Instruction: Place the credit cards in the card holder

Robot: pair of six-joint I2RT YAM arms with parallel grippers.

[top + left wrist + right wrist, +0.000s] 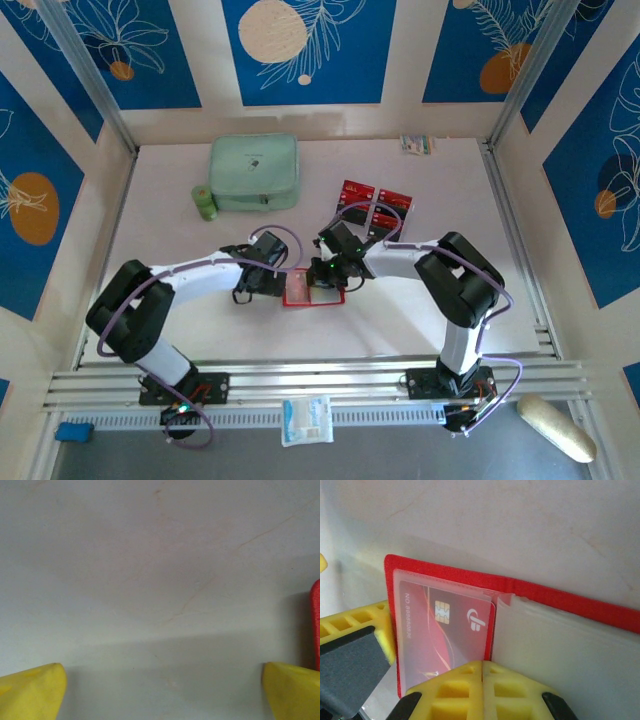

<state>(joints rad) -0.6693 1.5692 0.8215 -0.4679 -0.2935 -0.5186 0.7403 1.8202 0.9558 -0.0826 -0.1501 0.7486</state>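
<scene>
Seen from above, the arms' wrists hide part of the card holder (pixel 313 294), which lies open on the surface (pixel 380 322) between them. The right wrist view shows it close: a red cover and clear sleeves, with one red card (pixel 442 630) with a chip in the left sleeve. The card's lower corner is hidden behind the right pincer (pixel 482 677). Its yellow fingers are pressed together, but whether they pinch anything cannot be told. The left pincer (pixel 162 692) gapes wide, holding nothing, beside the holder's red edge. More credit cards (pixel 395 200) lie farther back.
</scene>
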